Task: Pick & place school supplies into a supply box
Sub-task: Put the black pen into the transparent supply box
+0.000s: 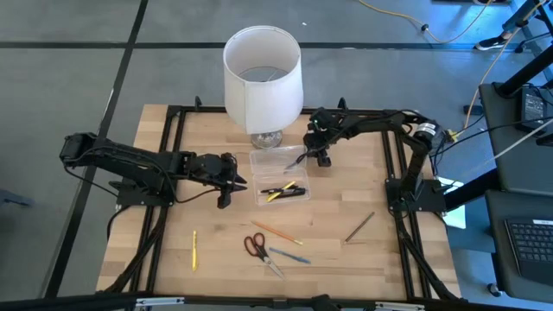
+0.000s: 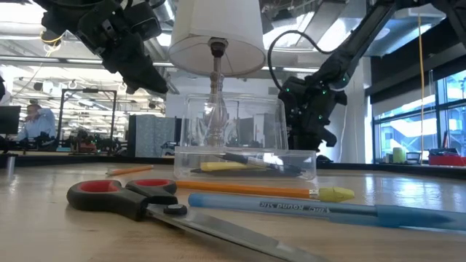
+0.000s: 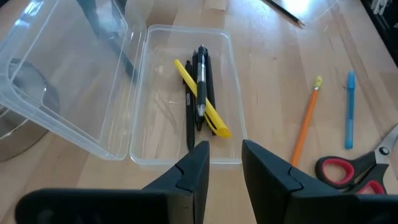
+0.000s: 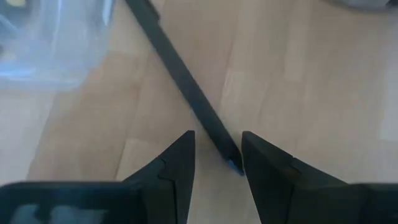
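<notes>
High view: left claw [image 1: 226, 183] hovers beside supply box [image 1: 278, 177], right claw [image 1: 322, 149] opposite.

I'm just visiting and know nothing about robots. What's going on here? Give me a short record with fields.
Box: clear supply box, lid open
Inside box: yellow pen and dark pens
Still on table: scissors, orange pencil, blue pen, yellow pencil, dark pencil
Left gripper: open, empty, hovering at the box's edge
Right gripper: open around a dark pen beside the box
Behind box: white lamp
</notes>
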Tool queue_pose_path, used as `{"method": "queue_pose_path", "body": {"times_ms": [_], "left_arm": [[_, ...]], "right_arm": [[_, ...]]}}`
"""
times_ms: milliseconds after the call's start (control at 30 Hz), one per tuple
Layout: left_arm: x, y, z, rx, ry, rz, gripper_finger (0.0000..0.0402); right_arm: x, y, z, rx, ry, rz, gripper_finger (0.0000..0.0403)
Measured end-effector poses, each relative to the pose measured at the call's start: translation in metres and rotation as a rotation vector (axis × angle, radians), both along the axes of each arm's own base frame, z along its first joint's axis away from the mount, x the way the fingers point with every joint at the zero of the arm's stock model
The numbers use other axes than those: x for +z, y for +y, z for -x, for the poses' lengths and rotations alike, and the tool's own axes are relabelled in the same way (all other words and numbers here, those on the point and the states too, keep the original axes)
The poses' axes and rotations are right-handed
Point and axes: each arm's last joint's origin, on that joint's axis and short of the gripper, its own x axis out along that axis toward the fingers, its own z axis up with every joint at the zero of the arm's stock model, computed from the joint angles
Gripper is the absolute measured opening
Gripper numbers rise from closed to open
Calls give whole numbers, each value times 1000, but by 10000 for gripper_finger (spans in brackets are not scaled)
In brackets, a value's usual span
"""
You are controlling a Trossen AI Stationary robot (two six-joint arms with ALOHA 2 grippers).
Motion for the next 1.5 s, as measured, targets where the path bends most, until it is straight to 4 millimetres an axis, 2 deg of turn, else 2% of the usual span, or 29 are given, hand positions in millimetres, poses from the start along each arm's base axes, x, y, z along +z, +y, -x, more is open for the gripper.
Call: {"method": "queue_pose_path", "body": {"times_ms": [367, 600, 1033, 1167, 1400, 1500], "left_arm": [[0, 0, 0, 2, -1, -1, 88], [0, 0, 0, 2, -2, -1, 88], [0, 0, 0, 2, -2, 0, 88], [0, 0, 0, 2, -2, -1, 88], [0, 0, 0, 2, -2, -1, 88], [0, 0, 0, 2, -2, 0, 88]], "right_arm": [[-7, 0, 0, -6, 24, -31, 136], [-7, 0, 0, -69, 31, -65, 136], [-9, 0, 1, -87, 74, -21, 134], [-10, 0, 2, -96, 93, -15, 115], [-10, 0, 4, -87, 115, -3, 48], [-10, 0, 4, -87, 119, -4, 33]]}}
